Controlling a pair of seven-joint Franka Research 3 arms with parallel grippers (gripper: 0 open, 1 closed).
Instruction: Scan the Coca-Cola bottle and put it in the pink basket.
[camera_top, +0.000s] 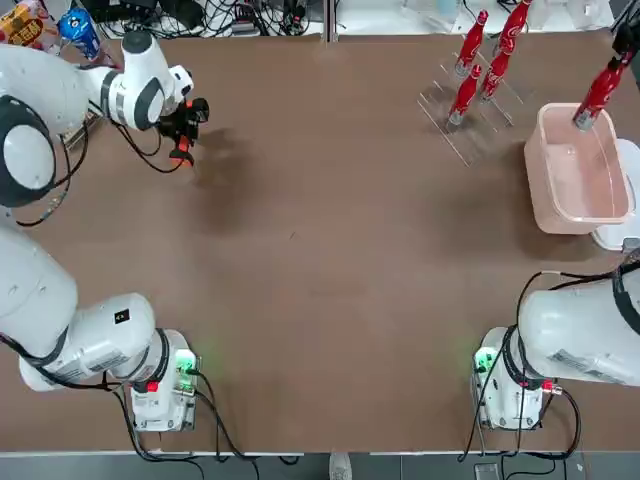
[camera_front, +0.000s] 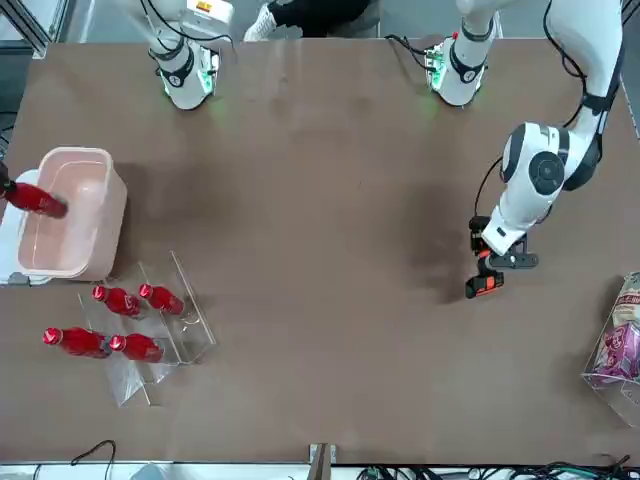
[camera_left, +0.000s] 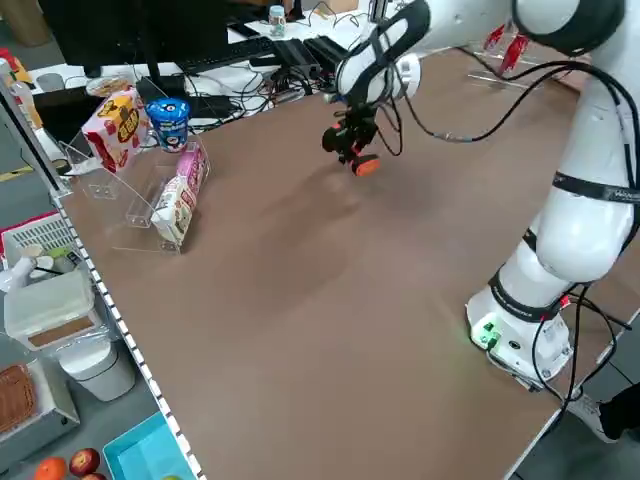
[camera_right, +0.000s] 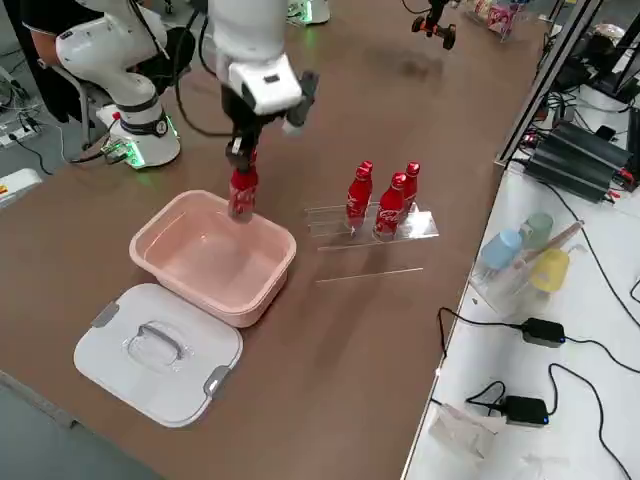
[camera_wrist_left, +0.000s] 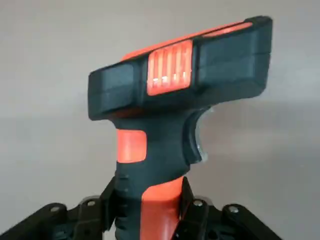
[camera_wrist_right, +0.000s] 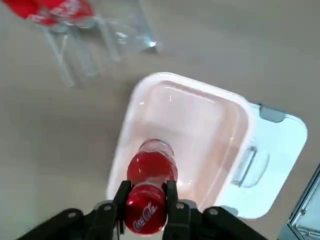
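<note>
The right tool (camera_wrist_right: 147, 191) is gripping one red Coca-Cola bottle (camera_wrist_right: 151, 167) around its upper part and holding it above the pink basket (camera_right: 215, 262), over the end farther from the arms' bases. The bottle is hanging with its red cap up and its base pointing down toward the basket, which is standing open on the brown table (camera_top: 330, 250). A white lid (camera_right: 155, 355) with a clear handle is lying flat just beside the basket, on its right side. To the left of the basket, a clear rack (camera_right: 418, 225) is carrying four more red bottles (camera_right: 388, 212), their caps showing. Well apart from the basket, farther to its left, the left tool (camera_wrist_left: 150, 197) is clenching the handle of a black-and-orange scanner (camera_wrist_left: 170, 75), its two fingers pressing on both sides and the scanner's head projecting beyond them. Past that scanner, still farther left of the basket, another clear rack (camera_left: 140, 205) is holding snack packages (camera_left: 113, 130) and a blue tub (camera_left: 168, 122). Across the table from the basket's far end, beyond the arms' bases, part of a person (camera_front: 320, 14) is showing.
</note>
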